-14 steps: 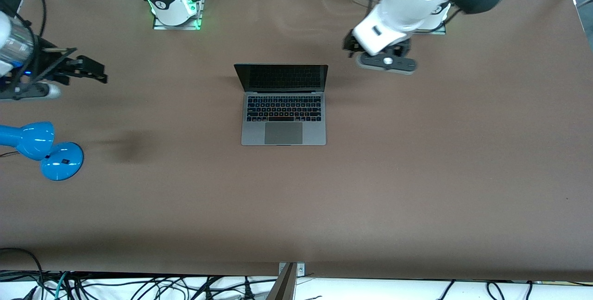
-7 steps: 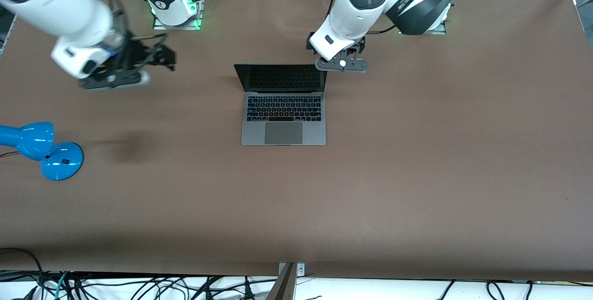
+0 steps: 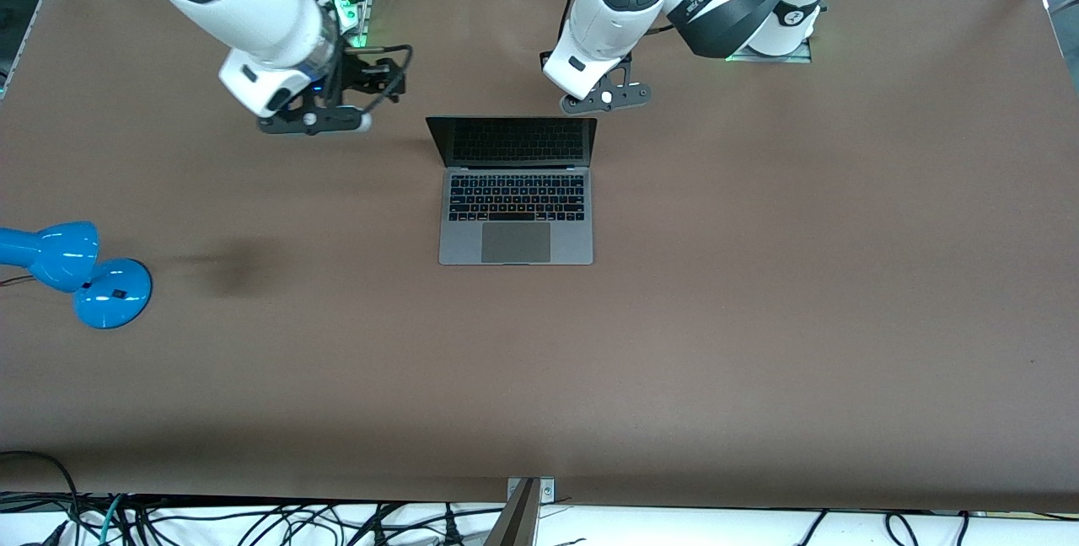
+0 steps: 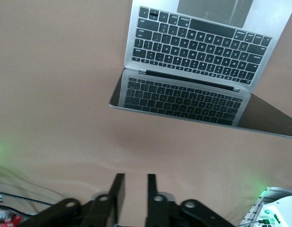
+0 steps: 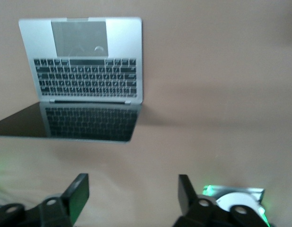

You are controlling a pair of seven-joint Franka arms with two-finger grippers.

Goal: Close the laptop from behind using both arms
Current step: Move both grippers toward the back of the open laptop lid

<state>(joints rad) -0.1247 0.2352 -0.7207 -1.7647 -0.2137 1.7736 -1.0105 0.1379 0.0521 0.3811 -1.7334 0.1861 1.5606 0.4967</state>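
The laptop (image 3: 516,192) lies open in the middle of the brown table, its dark screen upright and facing the front camera. It also shows in the left wrist view (image 4: 198,52) and in the right wrist view (image 5: 86,71). My left gripper (image 3: 600,96) hangs over the table by the lid's corner toward the left arm's end; its fingers (image 4: 118,191) stand a narrow gap apart with nothing between them. My right gripper (image 3: 381,79) hangs over the table off the lid's corner toward the right arm's end; its fingers (image 5: 79,191) are wide open and empty.
A blue desk lamp (image 3: 80,272) stands at the right arm's end of the table. The two arm bases (image 3: 780,24) stand along the table edge farthest from the front camera. Cables hang below the table's near edge (image 3: 253,521).
The right arm has swung in from the right arm's end of the table toward the laptop's lid. The left arm has moved in to the lid's other corner. The laptop has not moved.
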